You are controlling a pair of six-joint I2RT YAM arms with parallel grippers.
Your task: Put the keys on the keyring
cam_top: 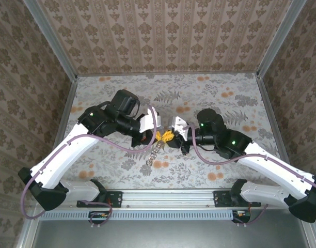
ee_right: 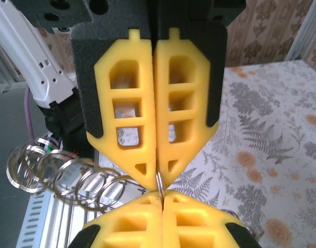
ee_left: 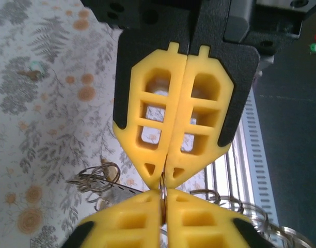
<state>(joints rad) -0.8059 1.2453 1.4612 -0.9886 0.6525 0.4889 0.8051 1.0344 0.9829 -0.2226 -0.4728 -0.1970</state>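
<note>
Keyring (cam_top: 155, 151), a chain of metal rings, hangs mid-table from the two grippers, both arms reaching in from the near rail with elbows splayed outward, so that left gripper (ee_left: 163, 173) and right gripper (ee_right: 158, 173) meet tip to tip, the right clamped tight on the top ring, the left opening.

Arms match: left arm (cam_top: 62, 157) and right arm (cam_top: 282, 164) have white shell links, black joint housings and one green LED (cam_top: 91, 114) each. Purple cable (cam_top: 124, 149) runs outside the links. Black bases (cam_top: 47, 195). Left gripper (ee_left: 163, 178) and right gripper (ee_right: 159, 178): yellow lattice fingers (ee_right: 102, 113) (triangle cutout at tips), textured black backing.
</note>
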